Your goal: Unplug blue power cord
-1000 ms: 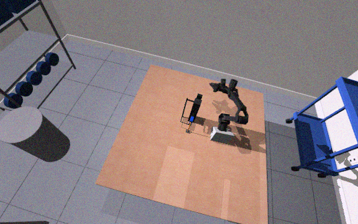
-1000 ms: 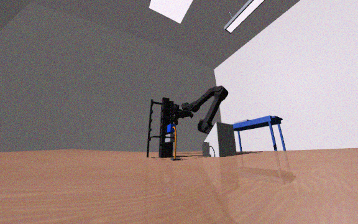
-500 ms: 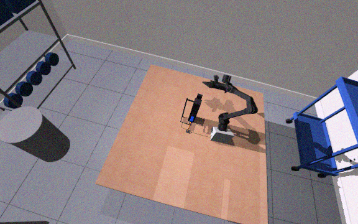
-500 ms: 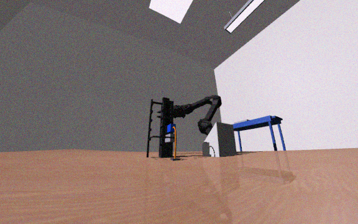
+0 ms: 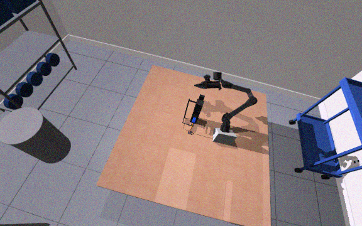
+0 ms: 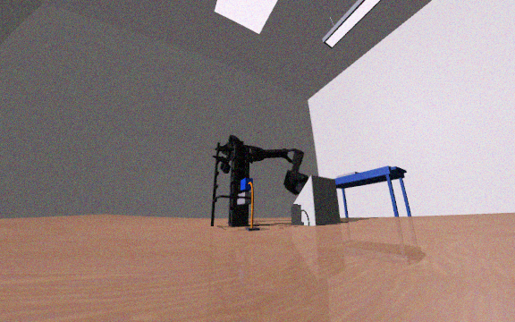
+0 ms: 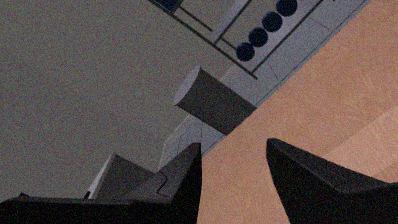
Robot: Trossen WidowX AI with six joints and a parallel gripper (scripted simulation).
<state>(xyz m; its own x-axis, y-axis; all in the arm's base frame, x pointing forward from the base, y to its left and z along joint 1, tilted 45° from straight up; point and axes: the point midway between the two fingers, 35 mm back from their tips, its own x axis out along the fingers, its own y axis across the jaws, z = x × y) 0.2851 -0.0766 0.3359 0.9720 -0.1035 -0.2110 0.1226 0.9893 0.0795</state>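
Observation:
The power strip (image 5: 197,110) (image 6: 239,172) is black and stands upright. The blue plug (image 5: 194,120) (image 6: 246,183) sits against its side facing the exterior camera; how deep it sits I cannot tell. Its orange cord (image 5: 191,127) (image 6: 252,207) hangs down to a small dark piece at the floor. My gripper (image 5: 195,85) (image 7: 233,149) is partly open, with nothing between its fingers. It is beyond the strip from the plug, apart from plug and cord. In the exterior view it is partly hidden behind the strip.
A thin black frame (image 5: 186,110) (image 6: 214,192) stands beside the strip. A grey block (image 6: 243,198) is below the blue plug. The white arm base (image 5: 220,135) stands to the right. A grey cylinder (image 5: 39,138) (image 7: 215,102), a rack and a blue cart (image 5: 317,141) are farther off.

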